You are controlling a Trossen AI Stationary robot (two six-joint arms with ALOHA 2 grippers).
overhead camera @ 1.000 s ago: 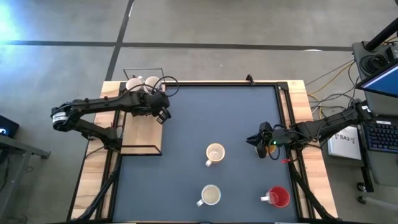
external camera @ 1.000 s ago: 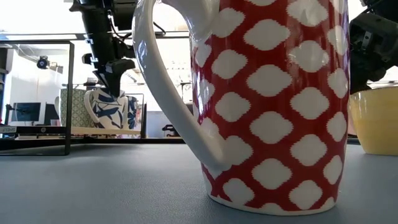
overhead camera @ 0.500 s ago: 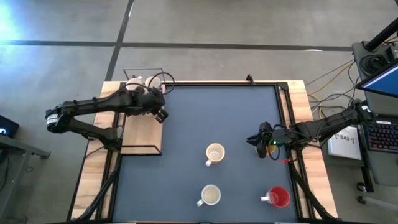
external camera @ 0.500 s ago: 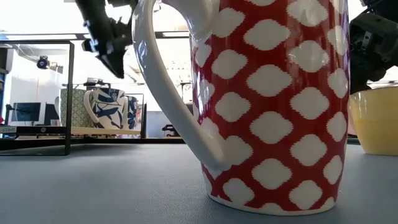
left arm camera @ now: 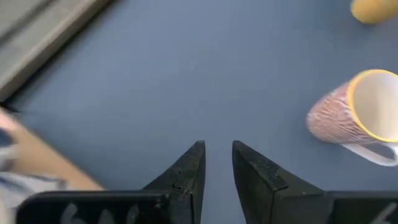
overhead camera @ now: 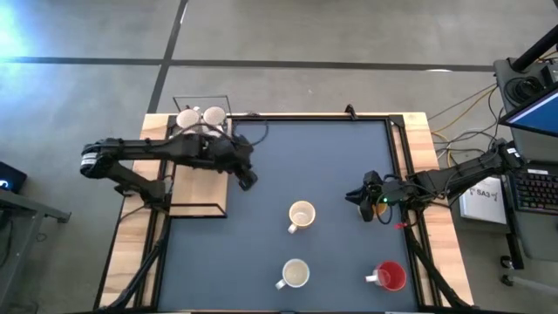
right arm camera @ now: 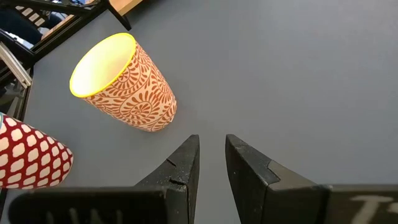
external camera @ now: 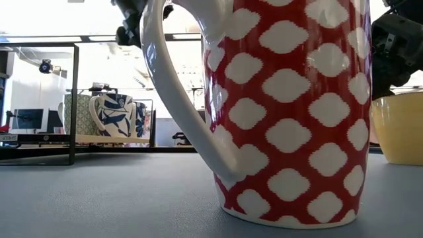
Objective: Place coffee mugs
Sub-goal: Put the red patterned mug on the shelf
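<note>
- Placement so far: four coffee mugs stand upright on the counter (overhead camera: 305, 148), well clear of the rack (overhead camera: 209, 196): two pale-lined ones (overhead camera: 301, 215) (overhead camera: 295, 274), a yellow one and the red mug (overhead camera: 390, 276), farthest from the rack.
- Spacing between them looks deliberate, with room for fingers to drop in from above without clipping a handle.
- Several more mugs (overhead camera: 187, 118) (overhead camera: 212, 115) sit at the rack's far end. One is the blue-leaf mug (external camera: 119, 116), so the job reads as roughly half done.
- Left gripper (overhead camera: 247, 177) hovers above the counter just beside the rack. Its fingers (left arm camera: 186, 177) stand slightly apart with nothing between them, only bare counter below.
- Right gripper (overhead camera: 362, 196) waits at the counter edge opposite the rack. Its fingers (right arm camera: 183, 165) show the same narrow gap and are empty.
- Materials: all the mugs look like glazed ceramic, so hard and slick. My guess is a rim pinch is safer than squeezing the body.
- Swirl mug (right arm camera: 124, 84): tapered cup with an orange scroll print and a pale glossy interior and yellow rim.
- Red mug, close up, is a straight-walled cylinder with white blob pattern and a thick white loop handle (external camera: 178, 112).
- Counter is a matte dark-blue sheet, flat and not glossy.
- Rack is a thin black wire frame on a wooden base.
- Risk, as I judge it: a handle snagging the rack frame on lift-out.
</note>
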